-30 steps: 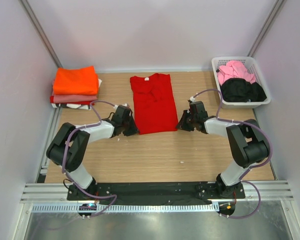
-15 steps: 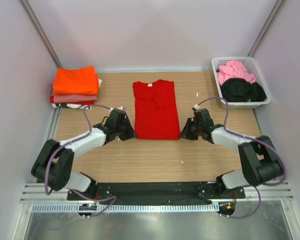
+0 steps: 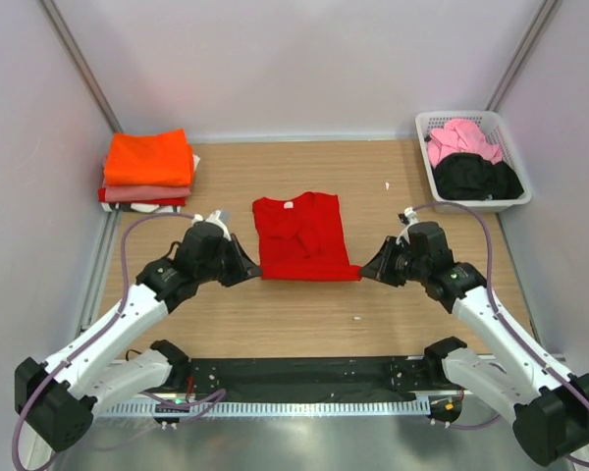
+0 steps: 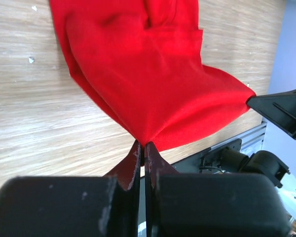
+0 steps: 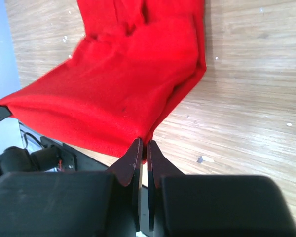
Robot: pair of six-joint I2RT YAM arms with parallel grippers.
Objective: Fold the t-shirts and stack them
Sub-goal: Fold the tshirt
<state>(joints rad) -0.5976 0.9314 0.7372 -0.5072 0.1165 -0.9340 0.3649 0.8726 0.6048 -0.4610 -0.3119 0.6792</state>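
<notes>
The bright red t-shirt (image 3: 299, 235) lies mid-table with its collar at the far end and its near hem lifted off the wood. My left gripper (image 3: 255, 273) is shut on the hem's left corner, and my right gripper (image 3: 365, 273) is shut on the right corner. In the left wrist view the red t-shirt (image 4: 143, 74) bunches into the pinched left gripper (image 4: 143, 145). The right wrist view shows the red t-shirt (image 5: 133, 89) drawn into the closed right gripper (image 5: 143, 143).
A folded stack sits at the back left, with an orange t-shirt (image 3: 149, 157) on top and a salmon-pink t-shirt (image 3: 142, 193) under it. The white basket (image 3: 476, 204) at the back right holds a pink t-shirt (image 3: 461, 137) and a black t-shirt (image 3: 476, 177).
Both grippers have moved toward the near edge, drawing the red t-shirt's hem with them and raising it. The left gripper has closed on its corner. The shirt looks shorter.
</notes>
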